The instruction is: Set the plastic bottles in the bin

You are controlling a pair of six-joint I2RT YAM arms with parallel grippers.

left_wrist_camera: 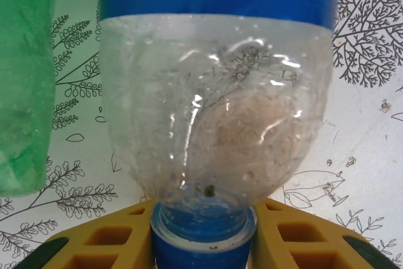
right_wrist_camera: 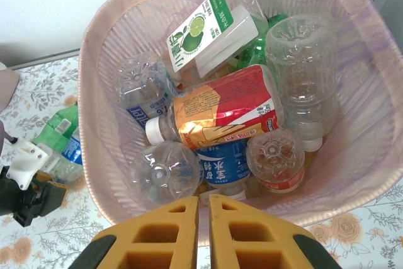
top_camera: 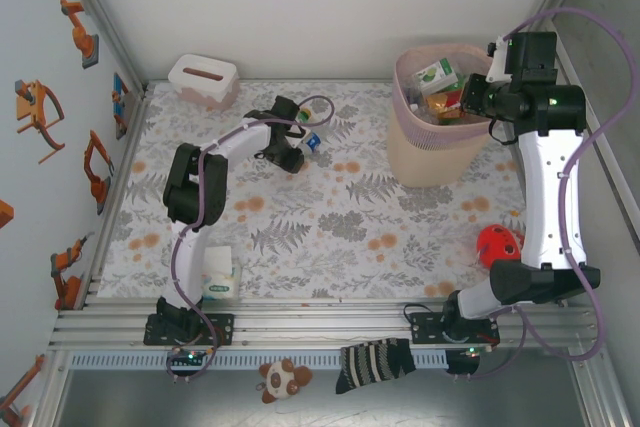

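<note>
Two bottles (top_camera: 312, 141) are on the table (top_camera: 330, 217); about eight more sit in one bin (top_camera: 425, 162).

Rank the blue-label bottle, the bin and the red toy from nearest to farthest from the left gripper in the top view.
From the left gripper:
1. blue-label bottle, right at its fingertips.
2. bin, toward the far right.
3. red toy, near right, beside the right arm.
</note>
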